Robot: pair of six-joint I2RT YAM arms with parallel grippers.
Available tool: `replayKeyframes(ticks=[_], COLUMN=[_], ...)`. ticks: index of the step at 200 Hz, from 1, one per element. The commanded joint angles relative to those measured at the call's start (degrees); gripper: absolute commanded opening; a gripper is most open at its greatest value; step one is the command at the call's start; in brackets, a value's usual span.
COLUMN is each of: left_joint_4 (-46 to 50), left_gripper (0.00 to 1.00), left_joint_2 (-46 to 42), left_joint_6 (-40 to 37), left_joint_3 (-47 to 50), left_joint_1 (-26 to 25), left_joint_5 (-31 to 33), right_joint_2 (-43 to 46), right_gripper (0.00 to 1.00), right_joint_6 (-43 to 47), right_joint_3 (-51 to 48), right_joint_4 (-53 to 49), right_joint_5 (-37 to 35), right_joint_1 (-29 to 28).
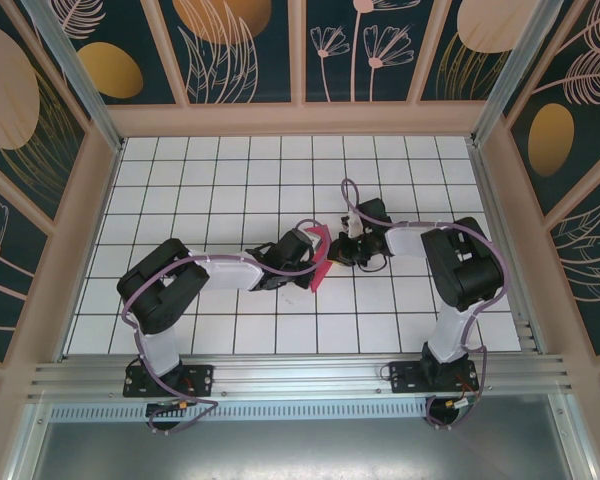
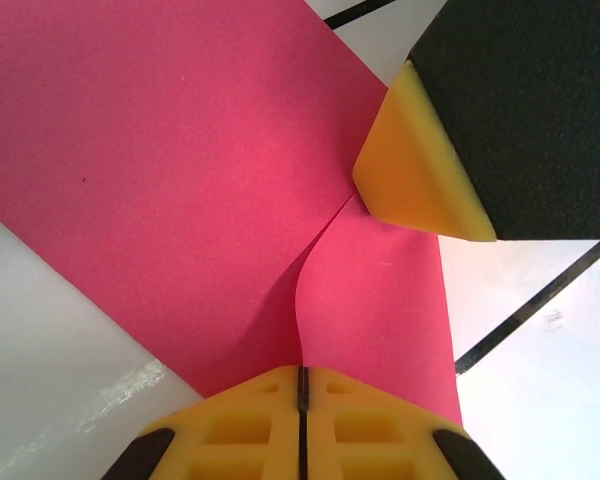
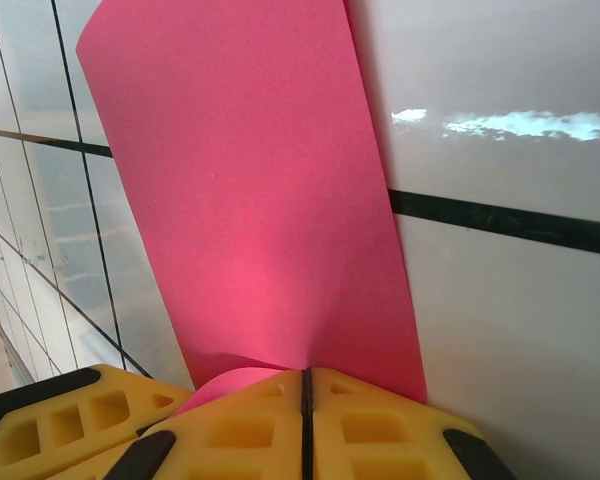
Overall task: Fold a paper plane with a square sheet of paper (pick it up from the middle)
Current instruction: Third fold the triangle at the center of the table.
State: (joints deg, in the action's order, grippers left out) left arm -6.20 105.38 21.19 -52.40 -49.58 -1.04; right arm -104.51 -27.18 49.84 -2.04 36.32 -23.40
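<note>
Reaching to the square sheet of paper (image 2: 180, 170) from opposite sides, both arms meet near the middle of the white grid-tiled surface (image 1: 230, 180). The left gripper (image 2: 302, 385) has its yellow fingers pressed together with the magenta-pink paper clamped in the seam between them. The right gripper (image 3: 305, 385) is still slightly open at the sheet, with the paper stretching away from its fingers over the tiles and black grid lines. From above, the sheet shows as a narrow pink strip between the two wrists, running near to far. The left arm reaches in from the left and the right arm from the right, their heads close together. In the left wrist view one yellow fingertip of the right gripper touches the paper at upper right. From that tip a curved paper edge runs down to the left fingers, where one layer overlaps another. In the right wrist view a small curl of paper bulges just left of the nearly closed fingers, beside a finger of the left gripper. Whether the sheet's lower edge touches the surface cannot be told.
</note>
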Motion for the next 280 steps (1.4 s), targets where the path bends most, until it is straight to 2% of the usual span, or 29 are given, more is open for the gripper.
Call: replayKeyframes(ticks=[1, 31, 77, 140, 168, 218, 257, 280], left_joint_4=[2.41, 2.58, 2.51, 2.6, 2.58, 2.59, 2.69, 2.69], left_gripper=[0.1, 0.1, 0.1, 0.1, 0.1, 0.1, 0.1, 0.1], left_joint_2=[0.55, 0.26, 0.17, 0.16, 0.17, -0.09, -0.09, -0.01], left_joint_6=[-0.89, -0.97, -0.81, -0.89, -0.83, -0.69, -0.66, -0.6], left_joint_3=[0.13, 0.45, 0.61, 0.76, 0.9, 0.98, 0.76, 0.8], left_joint_1=[0.32, 0.28, 0.28, 0.28, 0.28, 0.29, 0.28, 0.31], left_joint_5=[-0.03, 0.24, 0.08, 0.23, 0.2, 0.26, 0.38, 0.3], right_joint_2=[1.87, 5.56, 3.7, -2.01, -0.98, 6.98, 5.41, 2.87], right_gripper=[0.12, 0.12, 0.12, 0.11, 0.11, 0.11, 0.11, 0.1], right_joint_6=[0.64, 0.79, 0.6, 0.46, 0.31, -1.2, -3.81, -4.29], right_joint_3=[-0.42, -0.04, -0.25, -1.4, -1.53, -2.02, -4.62, -4.93], right_joint_4=[0.28, -0.29, 0.6, -0.56, -0.44, 0.3, 4.15, 4.29], right_joint_5=[-0.76, 0.0, 1.02, -6.6, -4.98, 0.64, 2.05, -0.76], right_joint_1=[-0.36, 0.63, 1.16, 1.25, 1.16, 0.91, -0.92, -1.98])
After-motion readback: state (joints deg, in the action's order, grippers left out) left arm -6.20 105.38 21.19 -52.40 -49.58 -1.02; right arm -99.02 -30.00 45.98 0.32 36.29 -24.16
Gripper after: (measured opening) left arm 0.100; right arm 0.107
